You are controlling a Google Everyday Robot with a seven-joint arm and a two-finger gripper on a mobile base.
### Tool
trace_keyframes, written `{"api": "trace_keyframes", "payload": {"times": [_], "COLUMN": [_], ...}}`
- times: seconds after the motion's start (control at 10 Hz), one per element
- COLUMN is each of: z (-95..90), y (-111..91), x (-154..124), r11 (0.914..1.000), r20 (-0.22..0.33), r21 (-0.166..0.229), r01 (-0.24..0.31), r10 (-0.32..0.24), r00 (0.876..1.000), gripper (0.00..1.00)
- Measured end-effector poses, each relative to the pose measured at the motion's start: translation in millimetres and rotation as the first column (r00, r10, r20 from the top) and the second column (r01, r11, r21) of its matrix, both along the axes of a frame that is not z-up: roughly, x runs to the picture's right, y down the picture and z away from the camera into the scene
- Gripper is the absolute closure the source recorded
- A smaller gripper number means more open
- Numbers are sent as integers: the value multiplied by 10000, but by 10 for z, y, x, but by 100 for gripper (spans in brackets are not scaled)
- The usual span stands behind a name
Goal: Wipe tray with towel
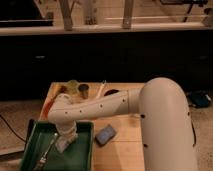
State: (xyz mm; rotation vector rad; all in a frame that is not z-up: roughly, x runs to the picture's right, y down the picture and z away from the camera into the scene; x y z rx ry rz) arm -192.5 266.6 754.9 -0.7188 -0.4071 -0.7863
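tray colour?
Dark green tray, clearest in the camera view; the gripper presses the towel inside it.

The tray point(82, 152) looks like smooth dark-green plastic with a slight sheen. On it, under the gripper point(64, 142), the towel point(63, 145) looks like soft, matt pale cloth. The arm point(120, 102) has a smooth, white, semi-gloss shell. The table point(122, 145) shows light wood with a fine grain. The blue-grey pad point(105, 134) looks matt.
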Motion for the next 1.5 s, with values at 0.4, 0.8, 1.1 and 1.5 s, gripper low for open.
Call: {"api": "trace_keyframes", "payload": {"times": [0.4,0.8,1.1,1.5], "z": [11,0,2,9], "y": [-2,30,36,32], "x": [2,-13,-11,-3], "r11": [9996,9985,9970,9941], "r20": [264,587,844,1152], "r21": [-10,-27,-53,-71], "r01": [286,543,767,1081], "r10": [-285,-541,-760,-1066], "r00": [9992,9968,9935,9876], "gripper": [98,98,98,98]}}
